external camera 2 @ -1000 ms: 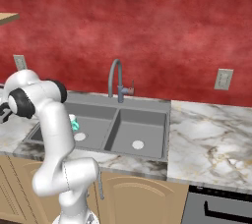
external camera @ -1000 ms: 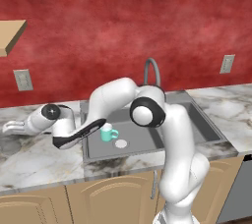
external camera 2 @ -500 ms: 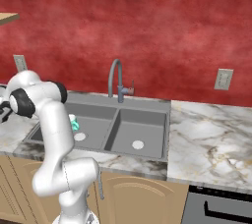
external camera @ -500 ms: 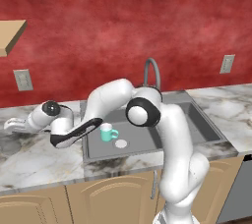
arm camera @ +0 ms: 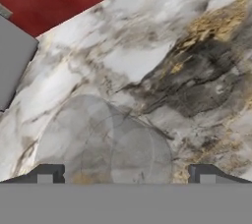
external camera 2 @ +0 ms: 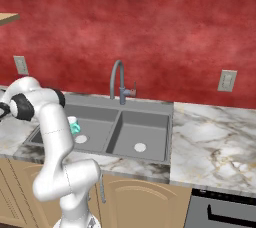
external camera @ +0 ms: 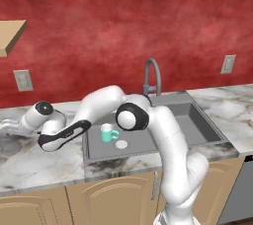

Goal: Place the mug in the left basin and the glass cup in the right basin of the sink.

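One mug [external camera: 108,133], one glass cup [arm camera: 106,142], one sink [external camera 2: 102,148] with two basins, one tap [external camera 2: 120,81], two wall outlets.

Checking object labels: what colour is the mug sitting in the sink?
Teal-green with a pale inside; the mug shows best in the left base view.

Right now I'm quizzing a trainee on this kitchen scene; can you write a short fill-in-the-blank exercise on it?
1. The mug stands in the ___ basin of the sink.
2. The glass cup stands on the ___, between the open gripper's fingertips.
3. The right basin holds no cup, just its round white ___.
4. The wall behind the tap is ___.

Missing words: left; counter; drain; red
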Motion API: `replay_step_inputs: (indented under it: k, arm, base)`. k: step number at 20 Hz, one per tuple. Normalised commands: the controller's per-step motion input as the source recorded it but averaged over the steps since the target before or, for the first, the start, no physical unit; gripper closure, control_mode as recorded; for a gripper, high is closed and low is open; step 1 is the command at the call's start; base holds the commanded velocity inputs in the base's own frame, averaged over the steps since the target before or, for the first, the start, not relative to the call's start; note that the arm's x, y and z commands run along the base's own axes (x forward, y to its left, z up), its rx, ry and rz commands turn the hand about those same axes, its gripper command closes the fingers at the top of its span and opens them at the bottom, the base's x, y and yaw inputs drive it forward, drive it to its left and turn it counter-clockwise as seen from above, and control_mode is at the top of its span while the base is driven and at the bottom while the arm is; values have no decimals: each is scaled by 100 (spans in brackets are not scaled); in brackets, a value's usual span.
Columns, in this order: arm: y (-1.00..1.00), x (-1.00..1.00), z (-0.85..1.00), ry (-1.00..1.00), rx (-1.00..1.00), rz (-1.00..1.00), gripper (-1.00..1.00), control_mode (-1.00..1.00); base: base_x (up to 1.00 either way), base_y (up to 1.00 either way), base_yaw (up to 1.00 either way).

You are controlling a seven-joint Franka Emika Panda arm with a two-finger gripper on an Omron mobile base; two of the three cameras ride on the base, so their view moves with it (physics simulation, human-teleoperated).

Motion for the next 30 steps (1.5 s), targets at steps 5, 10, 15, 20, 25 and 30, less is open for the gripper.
replay_step_inputs:
  k: [5,10,15,20,25,30]
  arm:
    - [25,4,-27,9,-3,0,-100,-100]
    - [7,0,-29,8,-6,0,-100,-100]
    - [0,0,-17,6,-6,0,100,-100]
    - [0,0,-9,3,-7,0,100,-100]
    - [0,1,-4,1,-6,0,100,-100]
    - [-29,-30,0,-1,-4,0,100,-100]
  base:
    - [0,0,0]
    - [0,0,0]
    - [0,0,0]
    - [0,0,0]
    - [0,0,0]
    - [0,0,0]
